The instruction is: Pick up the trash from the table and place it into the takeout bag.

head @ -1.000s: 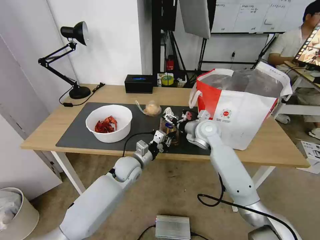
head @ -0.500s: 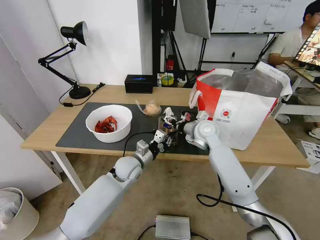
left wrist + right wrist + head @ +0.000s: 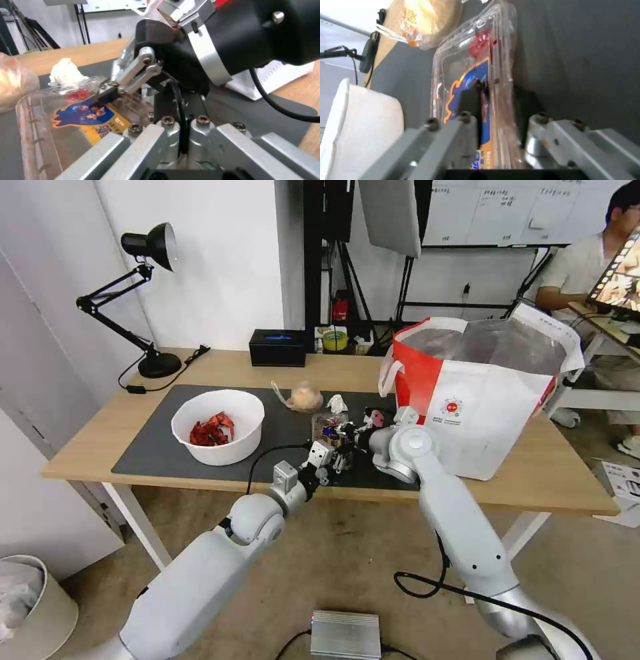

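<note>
Jaws of the right gripper [image 3: 496,100] clasp the clamshell box [image 3: 476,75] edge; the left gripper's [image 3: 331,459] jaws shut, just beside.

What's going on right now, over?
Right gripper straddling the clamshell box's edge on the mat. Left gripper beside it. Takeout bag open, unobstructed.

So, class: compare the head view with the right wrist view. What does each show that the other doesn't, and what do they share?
The head view adds the takeout bag standing on the table, the red shells inside the white bowl, the crumpled tissue, and the left hand beside the clamshell box. The right wrist view adds the right hand up close, one finger on each side of the box's edge. Both share the box, the bowl, the knotted bag and the grey mat.
</note>
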`<state>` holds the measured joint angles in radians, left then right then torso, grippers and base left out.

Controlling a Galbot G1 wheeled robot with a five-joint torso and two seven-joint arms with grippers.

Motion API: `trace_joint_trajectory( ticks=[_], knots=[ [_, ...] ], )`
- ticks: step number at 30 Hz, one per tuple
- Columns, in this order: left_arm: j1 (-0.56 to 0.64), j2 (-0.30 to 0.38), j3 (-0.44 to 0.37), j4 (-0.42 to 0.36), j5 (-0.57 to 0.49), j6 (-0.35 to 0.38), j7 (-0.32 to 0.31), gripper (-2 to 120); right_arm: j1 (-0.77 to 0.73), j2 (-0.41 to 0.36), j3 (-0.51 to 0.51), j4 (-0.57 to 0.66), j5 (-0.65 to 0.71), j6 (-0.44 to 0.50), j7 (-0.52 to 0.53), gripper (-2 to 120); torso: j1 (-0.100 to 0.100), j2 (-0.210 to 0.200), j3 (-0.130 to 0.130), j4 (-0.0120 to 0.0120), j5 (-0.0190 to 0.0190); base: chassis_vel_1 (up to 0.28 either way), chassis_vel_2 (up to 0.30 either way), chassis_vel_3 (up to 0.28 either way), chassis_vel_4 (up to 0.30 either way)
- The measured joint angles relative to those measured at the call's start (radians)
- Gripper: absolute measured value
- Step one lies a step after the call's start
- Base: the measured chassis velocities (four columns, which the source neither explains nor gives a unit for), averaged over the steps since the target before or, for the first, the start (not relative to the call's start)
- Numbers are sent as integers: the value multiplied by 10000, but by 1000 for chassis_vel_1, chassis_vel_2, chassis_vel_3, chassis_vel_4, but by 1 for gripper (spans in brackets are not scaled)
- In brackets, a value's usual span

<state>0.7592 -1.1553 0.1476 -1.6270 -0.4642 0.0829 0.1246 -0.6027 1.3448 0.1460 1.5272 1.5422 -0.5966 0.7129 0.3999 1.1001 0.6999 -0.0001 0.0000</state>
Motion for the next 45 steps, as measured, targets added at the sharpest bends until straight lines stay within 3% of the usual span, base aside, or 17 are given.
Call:
trace_joint_trajectory(
  ticks=[4,16,22,32,45],
  knots=[
    [12,4,-17,-1,0,-16,-5,0,-20,-10,14,5,9,2,-22,1,0,0,0,1,0,0,0,0,0],
    [350,319,-429,-588,-147,-25,-18,0,15,-15,30,-2,32,1,-44,0,0,0,0,0,0,0,0,0,0],
    [1193,849,-1282,-1394,-208,-36,-23,0,49,-34,35,-18,35,1,-165,0,0,0,2,0,-2,0,0,0,0],
    [3610,1399,-3434,-2939,-73,-264,32,0,115,-171,31,281,-37,119,-816,0,0,-2,1,0,-1,0,0,0,0],
    [7065,765,-6065,-4530,495,-673,574,47,317,-942,-203,2164,-898,670,-2208,0,-1,-2,-1,1,0,0,0,0,0]
  ],
)
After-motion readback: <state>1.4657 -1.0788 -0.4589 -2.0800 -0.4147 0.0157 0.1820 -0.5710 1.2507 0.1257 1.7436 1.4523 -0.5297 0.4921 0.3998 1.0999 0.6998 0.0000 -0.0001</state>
